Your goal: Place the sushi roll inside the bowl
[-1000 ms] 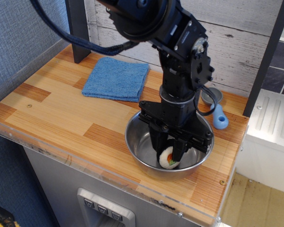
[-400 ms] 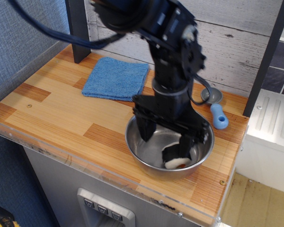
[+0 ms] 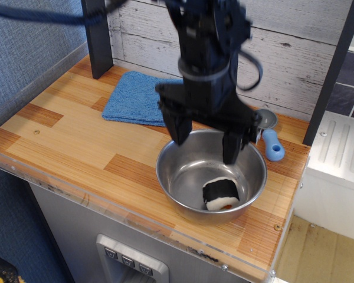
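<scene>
The sushi roll [image 3: 220,194], black wrap with a white rice end, lies on its side inside the shiny steel bowl [image 3: 171,180], toward the bowl's front right. My gripper [image 3: 205,139] hangs above the bowl's far rim, open and empty, with its two black fingers [image 3: 180,127] spread wide. It is clear of the roll, well above it.
A folded blue cloth [image 3: 135,98] lies at the back left of the wooden counter [image 3: 65,138]. A small grey scoop with a blue handle [image 3: 272,141] lies behind the bowl on the right. A dark post [image 3: 98,41] stands at the back left.
My gripper opened and let go of the sushi roll, which now rests in the bowl. The gripper has risen up and back out of the bowl.
</scene>
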`<state>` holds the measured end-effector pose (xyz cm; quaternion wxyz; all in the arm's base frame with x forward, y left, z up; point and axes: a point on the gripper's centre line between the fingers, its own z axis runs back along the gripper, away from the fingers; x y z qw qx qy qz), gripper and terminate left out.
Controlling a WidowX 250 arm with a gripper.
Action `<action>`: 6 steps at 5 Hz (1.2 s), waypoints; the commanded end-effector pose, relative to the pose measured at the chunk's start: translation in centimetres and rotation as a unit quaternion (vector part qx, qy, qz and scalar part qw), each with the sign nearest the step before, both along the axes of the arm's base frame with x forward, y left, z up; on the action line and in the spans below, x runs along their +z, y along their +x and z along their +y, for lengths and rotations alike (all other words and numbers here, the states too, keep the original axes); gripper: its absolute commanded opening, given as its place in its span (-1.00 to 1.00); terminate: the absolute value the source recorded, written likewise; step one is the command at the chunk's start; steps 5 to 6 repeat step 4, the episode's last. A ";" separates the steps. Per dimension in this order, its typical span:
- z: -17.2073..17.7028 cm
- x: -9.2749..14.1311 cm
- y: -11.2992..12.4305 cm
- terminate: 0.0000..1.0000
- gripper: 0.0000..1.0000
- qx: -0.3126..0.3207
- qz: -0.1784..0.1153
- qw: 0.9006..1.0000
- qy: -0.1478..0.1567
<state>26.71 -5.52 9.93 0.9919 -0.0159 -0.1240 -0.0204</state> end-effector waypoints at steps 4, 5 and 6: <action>1.5 8.7 -1.8 1.00 1.00 0.034 -0.097 0.994 -0.023; 1.5 8.7 -1.8 1.00 1.00 0.034 -0.097 0.994 -0.023; 1.5 8.7 -1.8 1.00 1.00 0.034 -0.097 0.994 -0.023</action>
